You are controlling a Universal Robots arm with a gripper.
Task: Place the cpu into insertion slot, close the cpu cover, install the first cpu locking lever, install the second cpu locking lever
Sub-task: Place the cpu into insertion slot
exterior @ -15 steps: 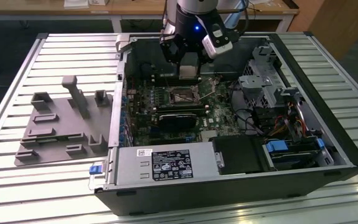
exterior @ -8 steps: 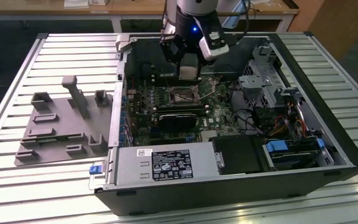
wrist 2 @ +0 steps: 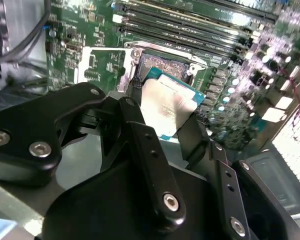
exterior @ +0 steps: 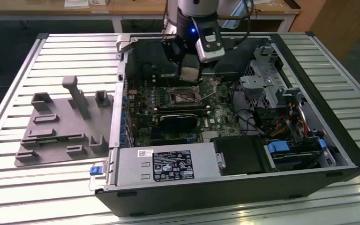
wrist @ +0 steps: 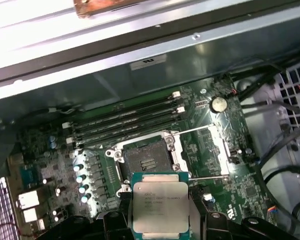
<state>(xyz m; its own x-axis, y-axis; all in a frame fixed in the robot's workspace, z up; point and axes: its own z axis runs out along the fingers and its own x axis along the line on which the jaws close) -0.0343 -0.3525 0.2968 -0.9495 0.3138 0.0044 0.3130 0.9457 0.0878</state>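
Silvery-rimmed and dark at its centre, the insertion slot lies bare. Near it, not seated, hangs the cpu, clamped by opposite edges in the end effector; the cpu cover stands swung open beside the slot. Likely light, stiff, fragile underneath: hold the rims only.

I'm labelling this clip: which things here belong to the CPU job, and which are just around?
In the job:
the cpu, held by the gripper
the insertion slot, empty
the cpu cover, standing open

Just around:
grey fixture tray beside the case
power supply
memory slots
coin battery
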